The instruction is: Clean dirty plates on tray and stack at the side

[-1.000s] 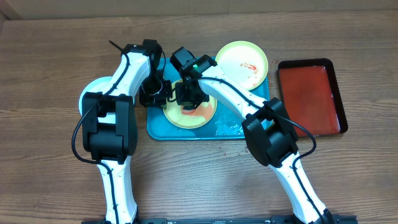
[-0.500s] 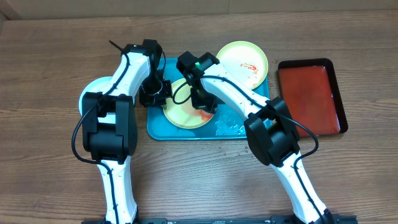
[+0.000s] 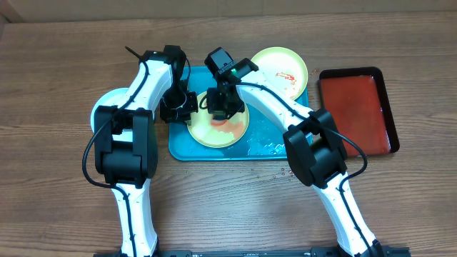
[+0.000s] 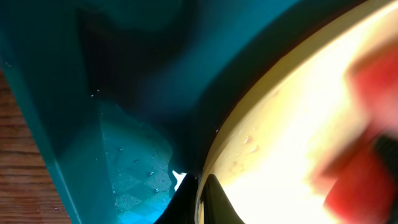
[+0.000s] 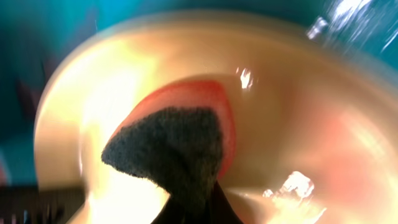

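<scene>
While the sponge (image 5: 171,152) works its centre, the near plate (image 3: 207,135) sits held in the tray (image 3: 264,146).
The left gripper (image 3: 180,108) pinches the plate's left rim, likely to stop it sliding. The right gripper (image 3: 223,111) has its fingers pressed together on the sponge, red face down on the red smear. Beyond, the far plate (image 3: 278,70) lies dirty in the tray's far corner.

- Three round plates: one yellow-green plate (image 3: 214,134), a second yellow-green plate (image 3: 273,63), one blue-white plate (image 3: 103,106).
- Two trays: one turquoise tray (image 3: 182,146), one dark red tray (image 3: 357,111).
- Two robot arms: left arm (image 3: 146,78), right arm (image 3: 275,111).
- One dark sponge (image 5: 168,155).
</scene>
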`<state>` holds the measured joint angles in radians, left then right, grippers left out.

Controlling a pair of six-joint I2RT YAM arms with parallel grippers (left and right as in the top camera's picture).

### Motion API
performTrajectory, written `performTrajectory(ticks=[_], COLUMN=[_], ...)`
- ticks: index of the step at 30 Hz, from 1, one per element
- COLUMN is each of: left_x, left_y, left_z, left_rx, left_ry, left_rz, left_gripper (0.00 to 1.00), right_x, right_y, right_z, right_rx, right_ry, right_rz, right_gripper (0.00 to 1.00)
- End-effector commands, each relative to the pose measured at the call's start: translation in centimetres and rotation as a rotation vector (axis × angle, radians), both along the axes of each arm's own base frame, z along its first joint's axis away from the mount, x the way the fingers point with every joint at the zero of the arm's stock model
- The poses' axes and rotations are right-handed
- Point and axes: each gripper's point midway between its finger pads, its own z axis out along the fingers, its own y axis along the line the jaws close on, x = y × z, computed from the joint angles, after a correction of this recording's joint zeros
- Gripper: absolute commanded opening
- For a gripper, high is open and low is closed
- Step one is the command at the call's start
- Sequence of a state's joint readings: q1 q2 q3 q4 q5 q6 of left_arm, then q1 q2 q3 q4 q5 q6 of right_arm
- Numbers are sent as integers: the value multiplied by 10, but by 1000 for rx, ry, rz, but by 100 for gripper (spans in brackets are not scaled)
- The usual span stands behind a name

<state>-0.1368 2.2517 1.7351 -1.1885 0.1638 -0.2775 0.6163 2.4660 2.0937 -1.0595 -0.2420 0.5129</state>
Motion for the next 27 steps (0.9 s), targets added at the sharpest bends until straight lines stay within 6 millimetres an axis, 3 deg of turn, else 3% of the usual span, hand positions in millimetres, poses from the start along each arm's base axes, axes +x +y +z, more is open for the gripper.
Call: performTrajectory(ticks=[1, 5, 9, 15, 19, 27], left_x=[1, 0, 0, 0, 0, 1], left_y=[6, 6, 6, 6, 6, 6], left_z=[-6, -6, -6, -6, -6, -6], left_rx=[32, 32, 32, 32, 32, 32], left_ry=[-1, 0, 0, 0, 0, -1], left_rz=[-13, -14, -13, -13, -13, -13], left_gripper=[4, 4, 4, 4, 4, 4], right_x=[-47, -60, -59, -36, -16, 7], right_y=[2, -14, -41, -98, -124, -110], right_z=[-34, -33, -34, -25, -21, -25], right_rx=[-6, -51, -154, -409, -549, -490], right_ry=[210, 267, 277, 188, 86, -7], right_rz=[38, 64, 42, -22, -95, -120], right_gripper=[4, 4, 4, 4, 4, 4])
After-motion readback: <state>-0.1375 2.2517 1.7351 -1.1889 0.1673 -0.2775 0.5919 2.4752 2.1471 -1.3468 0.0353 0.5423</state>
